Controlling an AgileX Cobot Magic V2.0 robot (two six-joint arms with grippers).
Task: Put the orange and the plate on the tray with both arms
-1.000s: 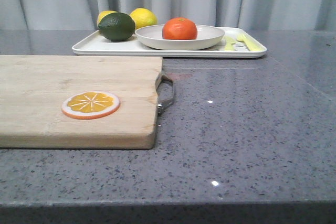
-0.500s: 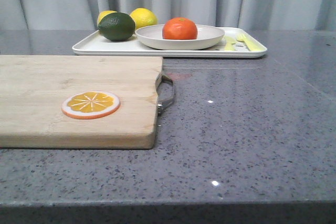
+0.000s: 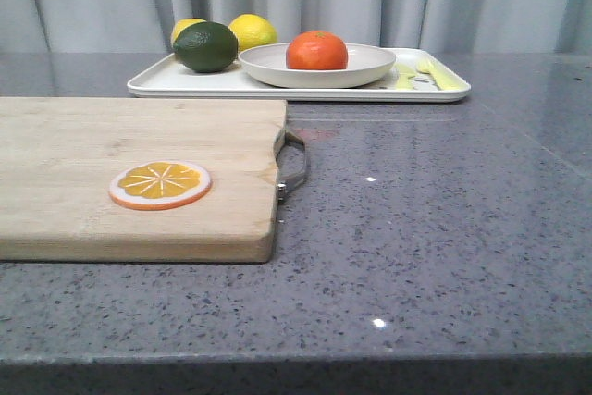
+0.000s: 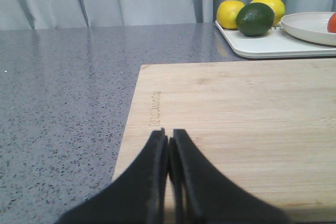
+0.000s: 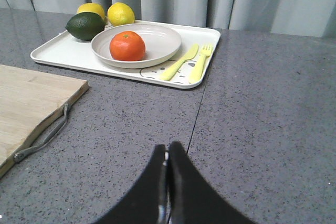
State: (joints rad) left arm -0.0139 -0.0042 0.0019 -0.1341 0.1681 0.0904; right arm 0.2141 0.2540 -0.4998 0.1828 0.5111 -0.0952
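Nothing has shifted: your orange (image 3: 316,50) sits in the plate (image 3: 370,68) on the tray (image 3: 157,82); both arms' fingers (image 4: 157,150) are clenched empty, so you're done.

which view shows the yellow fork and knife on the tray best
The right wrist view: the fork and knife lie in full, side by side on the tray, beside the plate. The front view shows them low and foreshortened near the tray's right end. The left wrist view does not show them.

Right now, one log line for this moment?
orange: in plate | plate: on tray | left gripper: shut, empty | right gripper: shut, empty
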